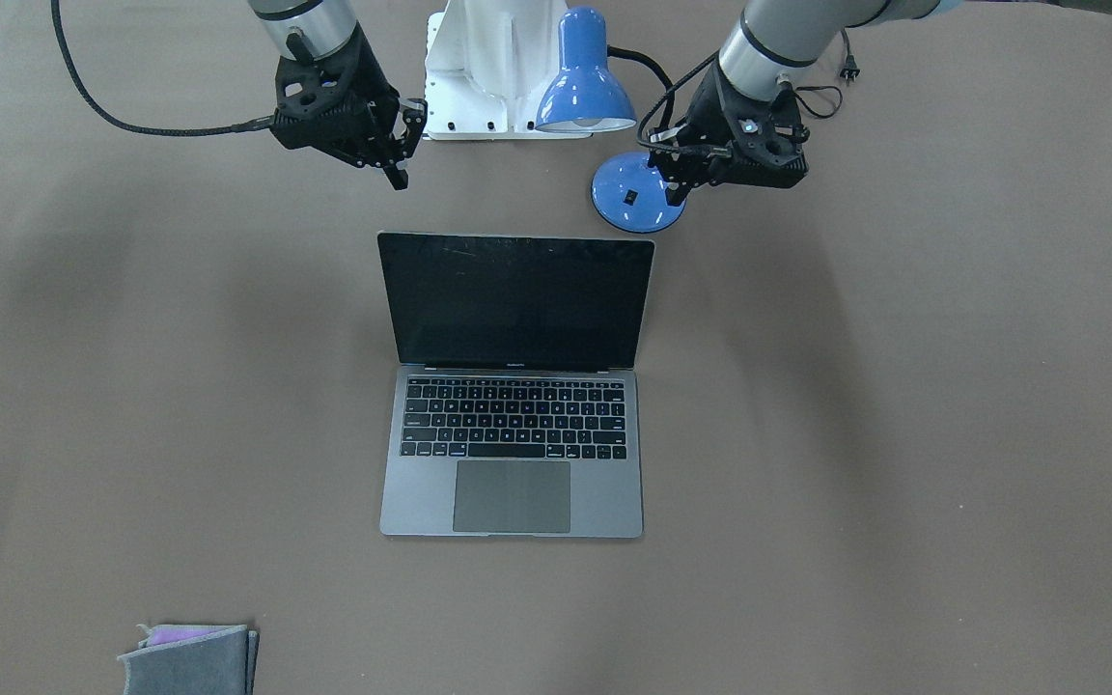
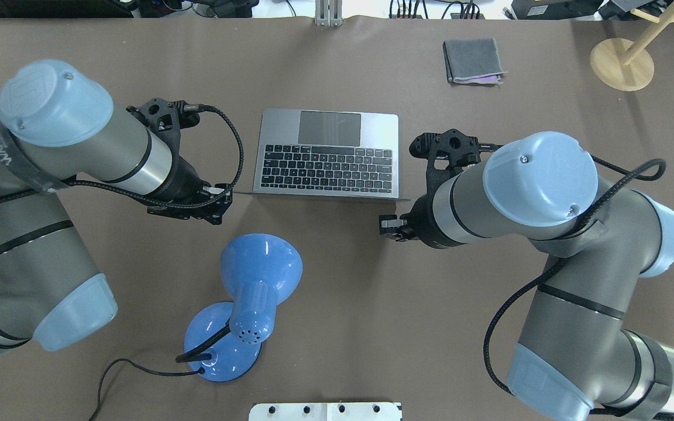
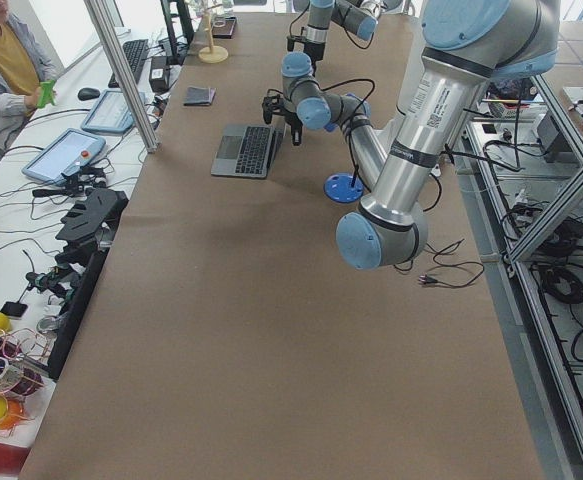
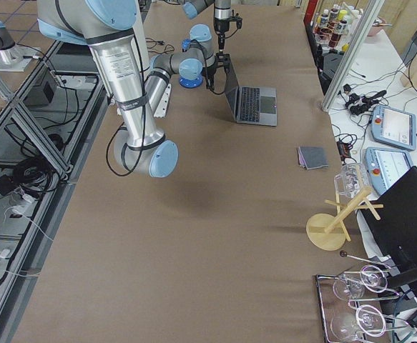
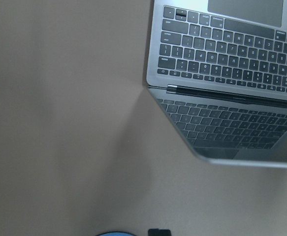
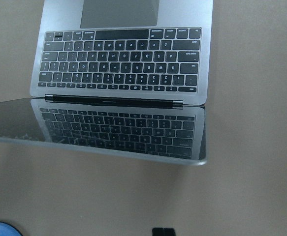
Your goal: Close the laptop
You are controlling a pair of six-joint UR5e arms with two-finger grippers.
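The space-grey laptop (image 1: 515,430) lies open in the middle of the table, its dark screen (image 1: 515,299) standing up and its back toward the robot. It also shows from overhead (image 2: 328,161) and in both wrist views (image 5: 227,54) (image 6: 123,64). My left gripper (image 1: 677,193) (image 2: 223,199) hangs behind the lid's left corner and looks shut and empty. My right gripper (image 1: 400,177) (image 2: 388,225) hangs behind the lid's right corner and also looks shut and empty. Neither touches the laptop.
A blue desk lamp (image 2: 258,275) stands behind the laptop by my left gripper, its base (image 1: 638,193) next to the lid's corner. A folded grey cloth (image 2: 473,60) lies at the far edge. A wooden stand (image 2: 621,64) is at the far right.
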